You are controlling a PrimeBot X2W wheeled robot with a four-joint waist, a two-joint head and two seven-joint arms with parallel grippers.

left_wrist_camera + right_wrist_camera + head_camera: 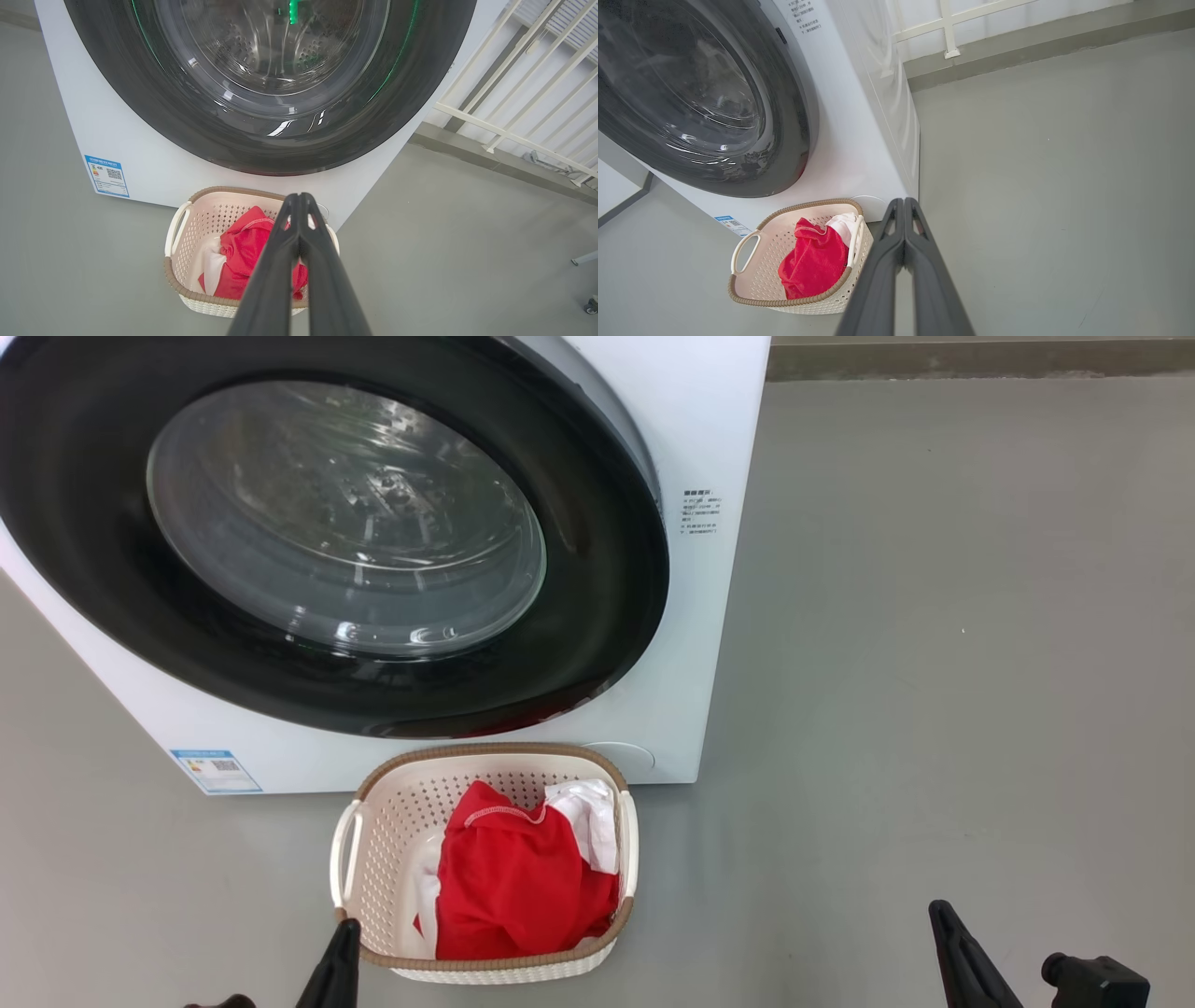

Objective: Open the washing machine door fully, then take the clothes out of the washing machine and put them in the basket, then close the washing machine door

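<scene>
Lying in the basket (392, 821) before the washing machine (709, 429) (door (597, 616) shut) are the clothes (513, 887), with the left gripper (299, 198) and right gripper (903, 203) nearer, both pressed together, empty.

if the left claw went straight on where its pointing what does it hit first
Probably the round door of the washing machine, passing over the basket; depth is unclear, so the basket could come first.

Bright, even light, sharp focus, glare streaks on the door (341, 527).
</scene>
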